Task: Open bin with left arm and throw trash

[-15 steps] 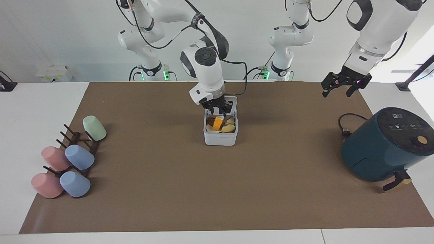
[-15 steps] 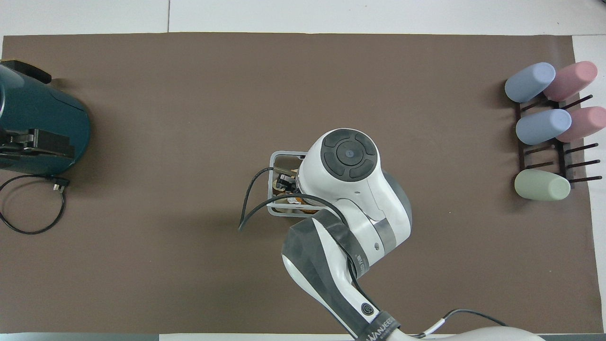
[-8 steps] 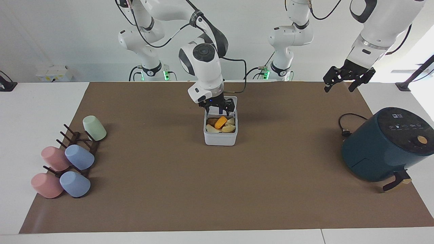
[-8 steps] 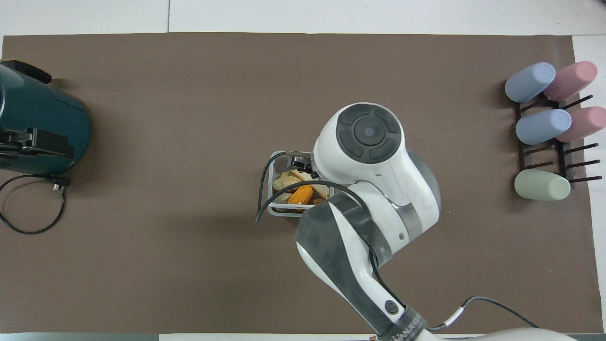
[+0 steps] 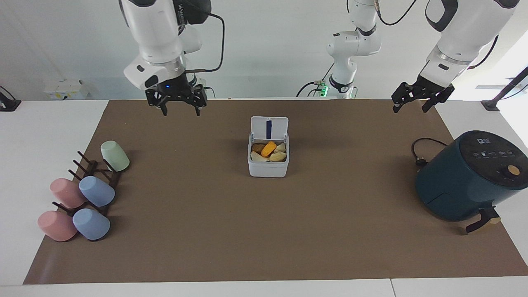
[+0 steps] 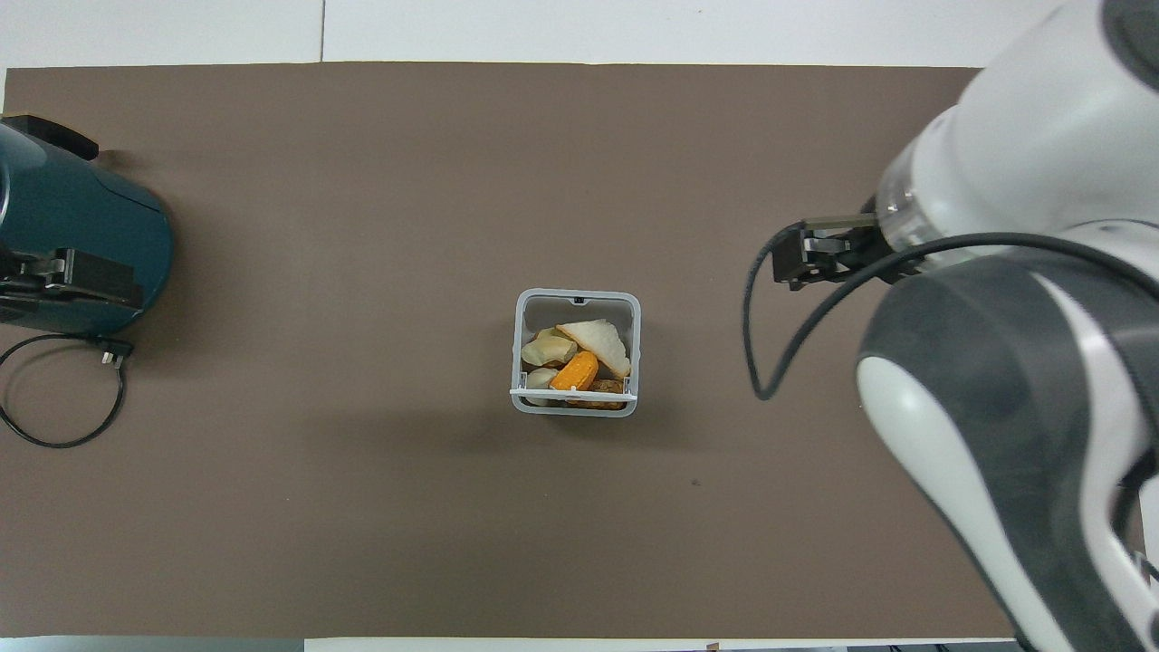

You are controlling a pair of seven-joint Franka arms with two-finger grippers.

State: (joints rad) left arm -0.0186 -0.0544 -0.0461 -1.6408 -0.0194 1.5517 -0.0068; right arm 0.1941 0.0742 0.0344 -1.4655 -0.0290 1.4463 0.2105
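The small white bin (image 5: 267, 168) stands mid-mat with its lid (image 5: 269, 127) flipped upright, blue stripe showing. Inside lie the trash pieces: an orange wedge (image 5: 269, 148), cream-white lumps (image 5: 256, 156) and a yellow-brown piece (image 5: 279, 156). The overhead view shows the bin's rim (image 6: 520, 349), the orange wedge (image 6: 576, 370) and a white piece (image 6: 599, 341). My right gripper (image 5: 180, 108) is open and empty, up in the air over the mat toward the right arm's end; it also shows in the overhead view (image 6: 797, 264). My left gripper (image 5: 411, 105) is open and empty, raised over the mat's edge above the air fryer's cable.
A dark teal air fryer (image 5: 470, 177) with its black cable (image 5: 421, 153) stands at the left arm's end, and shows in the overhead view (image 6: 77, 258). A rack of pastel cups (image 5: 84, 194) lies at the right arm's end; the right arm hides it from overhead.
The right gripper let go of the orange wedge in the bin, rose out of it and swung toward the right arm's end. The left gripper barely moved.
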